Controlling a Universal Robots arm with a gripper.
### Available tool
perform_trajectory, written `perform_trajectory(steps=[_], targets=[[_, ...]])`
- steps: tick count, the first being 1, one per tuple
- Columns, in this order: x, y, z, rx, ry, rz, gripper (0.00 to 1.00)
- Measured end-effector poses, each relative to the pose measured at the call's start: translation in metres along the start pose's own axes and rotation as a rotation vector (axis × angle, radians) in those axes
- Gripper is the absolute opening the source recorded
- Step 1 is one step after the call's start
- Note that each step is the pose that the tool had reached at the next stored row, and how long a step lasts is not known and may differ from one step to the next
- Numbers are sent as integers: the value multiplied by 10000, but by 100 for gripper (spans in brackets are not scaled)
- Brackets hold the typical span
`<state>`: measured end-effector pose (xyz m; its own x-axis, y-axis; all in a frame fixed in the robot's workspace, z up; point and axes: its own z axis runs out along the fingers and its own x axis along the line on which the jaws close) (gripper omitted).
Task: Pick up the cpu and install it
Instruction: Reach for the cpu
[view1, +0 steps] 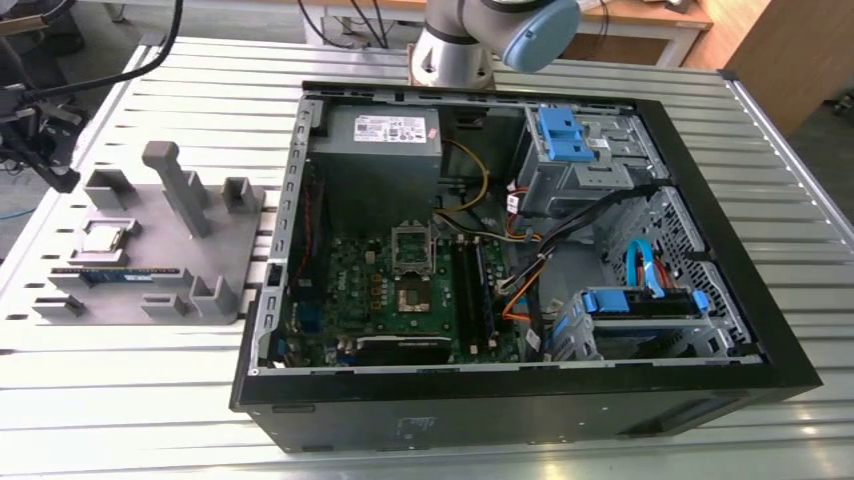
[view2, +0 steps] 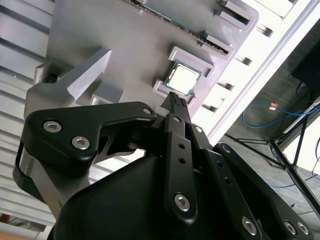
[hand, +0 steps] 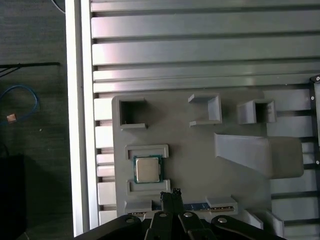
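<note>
Clearly the claw (hand: 170, 193), tips together and empty, hangs just beside the cpu (hand: 147, 169); grasping well needs it spread and centred squarely.

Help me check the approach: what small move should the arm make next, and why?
Probably shift the pincer across until it is centred over the cpu, opening its jaws on the way. In the first wrist view the cpu lies flat in its holder on the grey fixture plate, and the shut pincer sits beside one edge of it, not above it.
</note>
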<state>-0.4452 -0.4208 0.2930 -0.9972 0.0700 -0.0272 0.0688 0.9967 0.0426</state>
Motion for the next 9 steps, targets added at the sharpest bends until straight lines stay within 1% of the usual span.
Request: perform_trajectory(steps=[5, 9], targets=[[26, -3, 48, 1, 1, 1, 11], [65, -8, 83, 0, 1, 0, 11]])
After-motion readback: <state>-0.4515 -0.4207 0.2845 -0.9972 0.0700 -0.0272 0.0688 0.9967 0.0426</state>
